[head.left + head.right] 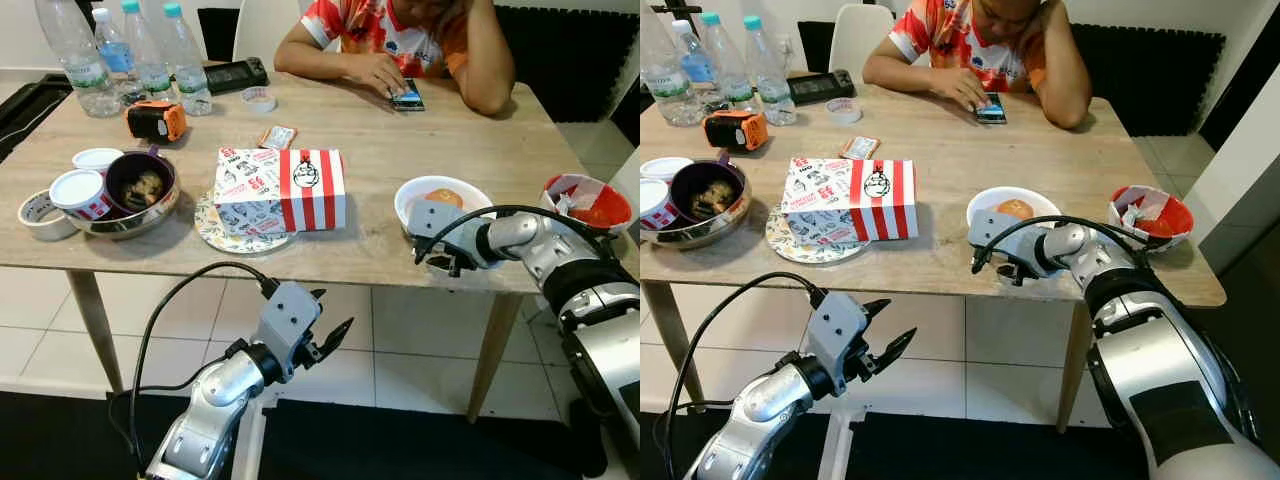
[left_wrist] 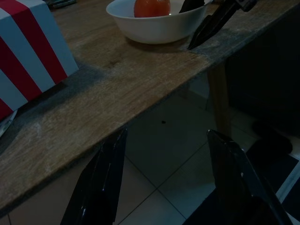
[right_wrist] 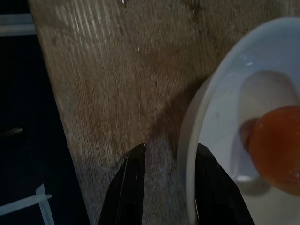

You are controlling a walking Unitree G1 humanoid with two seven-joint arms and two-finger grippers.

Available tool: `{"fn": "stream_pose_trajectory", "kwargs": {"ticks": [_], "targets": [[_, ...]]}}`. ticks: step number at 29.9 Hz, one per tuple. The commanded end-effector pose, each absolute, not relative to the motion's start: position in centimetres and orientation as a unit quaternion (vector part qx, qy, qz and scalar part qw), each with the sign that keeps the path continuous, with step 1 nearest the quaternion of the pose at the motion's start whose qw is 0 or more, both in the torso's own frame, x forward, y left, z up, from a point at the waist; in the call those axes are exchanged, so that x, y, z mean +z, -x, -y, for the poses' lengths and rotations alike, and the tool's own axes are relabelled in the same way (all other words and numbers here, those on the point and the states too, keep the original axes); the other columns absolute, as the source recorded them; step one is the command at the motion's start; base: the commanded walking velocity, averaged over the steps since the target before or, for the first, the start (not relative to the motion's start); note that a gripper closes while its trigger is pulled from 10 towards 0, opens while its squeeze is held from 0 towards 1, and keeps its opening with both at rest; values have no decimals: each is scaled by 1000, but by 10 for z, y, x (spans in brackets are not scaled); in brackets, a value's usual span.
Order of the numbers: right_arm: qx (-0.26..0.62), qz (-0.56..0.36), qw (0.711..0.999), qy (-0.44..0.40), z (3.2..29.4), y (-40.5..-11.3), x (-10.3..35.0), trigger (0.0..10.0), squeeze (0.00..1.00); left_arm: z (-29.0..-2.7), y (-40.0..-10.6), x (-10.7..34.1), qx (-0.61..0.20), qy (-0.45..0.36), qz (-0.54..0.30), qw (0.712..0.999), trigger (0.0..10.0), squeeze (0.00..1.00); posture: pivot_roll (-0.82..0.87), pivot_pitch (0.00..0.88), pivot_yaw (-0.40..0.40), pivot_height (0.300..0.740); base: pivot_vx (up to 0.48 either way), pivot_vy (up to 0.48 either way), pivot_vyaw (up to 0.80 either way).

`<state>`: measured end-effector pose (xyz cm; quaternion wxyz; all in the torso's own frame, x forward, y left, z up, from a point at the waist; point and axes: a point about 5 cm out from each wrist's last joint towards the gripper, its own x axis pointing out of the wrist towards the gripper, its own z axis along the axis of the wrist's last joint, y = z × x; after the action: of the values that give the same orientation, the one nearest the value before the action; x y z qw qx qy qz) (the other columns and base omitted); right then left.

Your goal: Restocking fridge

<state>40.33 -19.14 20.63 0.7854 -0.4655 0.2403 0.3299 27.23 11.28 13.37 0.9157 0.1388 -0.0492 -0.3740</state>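
- The right gripper (image 1: 447, 262) sits at the near edge of the wooden table (image 1: 400, 160), its two black fingers a little apart and straddling the near rim of one white bowl (image 1: 443, 200); one finger (image 3: 131, 187) rests on the wood outside the rim, the other is at the inner side
- Whether the fingers actually press the rim, I cannot tell
- One orange round fruit (image 3: 276, 147) lies in that bowl, just past the fingertips
- The left gripper (image 1: 325, 335) hangs below the table edge over the tiled floor, fingers wide apart and holding nothing
- Ahead of the left gripper, on the table, one red-and-white striped box (image 1: 280, 190) stands on one patterned plate (image 1: 215, 232)
- Further to that gripper's left: one metal bowl (image 1: 130, 215) holding one dark bowl, two small white-lidded tubs (image 1: 78, 192), one tape roll (image 1: 38, 213)
- Beyond the box: one orange-and-black device (image 1: 156, 120), four water bottles (image 1: 130, 55), one sachet (image 1: 277, 137)
- To the right gripper's right, one red-lined bowl (image 1: 588, 200)
- One person (image 1: 400, 40) sits across the table, a hand on one phone (image 1: 407, 96)
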Motion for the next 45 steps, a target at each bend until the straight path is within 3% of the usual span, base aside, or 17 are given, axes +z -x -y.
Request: {"fn": "stream_pose_trajectory", "kwargs": {"ticks": [1,2,3,4,34,38,45], "targets": [[331,-252,783,463,196,-402,206,4824,0,-113,-271,127,-380,-140,31,914,10000,0,-23,163,-59,740,0,0,0],[331,-252,783,463,196,-402,206,4824,0,-113,-271,127,-380,-140,31,914,10000,0,-23,163,-59,740,0,0,0],[332,-252,783,462,197,-402,206,3059,0,-113,-271,126,-380,-140,32,914,10000,0,-23,163,-59,740,0,0,0],[333,-253,783,461,197,-402,206,0,0,-113,-271,126,-380,-140,32,914,10000,0,-23,158,-59,740,0,0,0],[365,-216,785,451,212,-396,214,0,0,-108,-285,121,-376,-141,31,915,10000,0,-55,104,-31,740,0,0,0],[390,-206,775,453,209,-393,214,0,0,-108,-285,121,-374,-139,32,916,10000,0,-62,100,-29,740,0,0,0],[463,-162,734,470,196,-387,221,0,0,-109,-286,114,-371,-138,25,918,10000,0,-80,98,-27,740,0,0,0]]}}
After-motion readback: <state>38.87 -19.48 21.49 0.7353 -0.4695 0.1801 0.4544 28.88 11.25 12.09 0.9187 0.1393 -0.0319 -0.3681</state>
